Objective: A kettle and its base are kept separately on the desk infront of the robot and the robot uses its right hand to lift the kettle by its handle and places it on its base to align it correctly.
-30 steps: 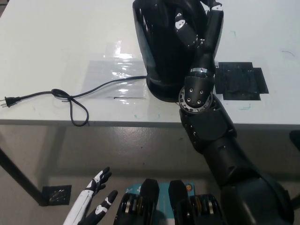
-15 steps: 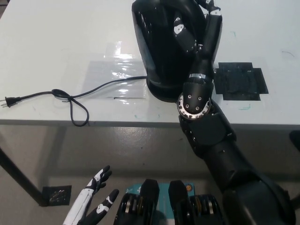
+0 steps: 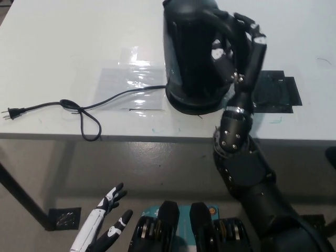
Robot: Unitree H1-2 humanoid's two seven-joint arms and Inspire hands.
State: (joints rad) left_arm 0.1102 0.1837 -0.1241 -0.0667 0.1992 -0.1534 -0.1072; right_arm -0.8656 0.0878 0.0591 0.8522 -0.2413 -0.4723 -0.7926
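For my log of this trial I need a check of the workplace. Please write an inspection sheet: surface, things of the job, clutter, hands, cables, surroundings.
Surface: white desk, with a clear shiny taped film near its front edge.
Job's things: black kettle upright on its base; whether it is fully seated cannot be told.
Clutter: black tape patch at the right of the kettle.
Hands: right hand shut on the kettle's handle; left hand open, resting low below the desk.
Cables: power cord runs left from the base, looped once, plug lying loose on the desk.
Surroundings: grey floor; dark desk leg.
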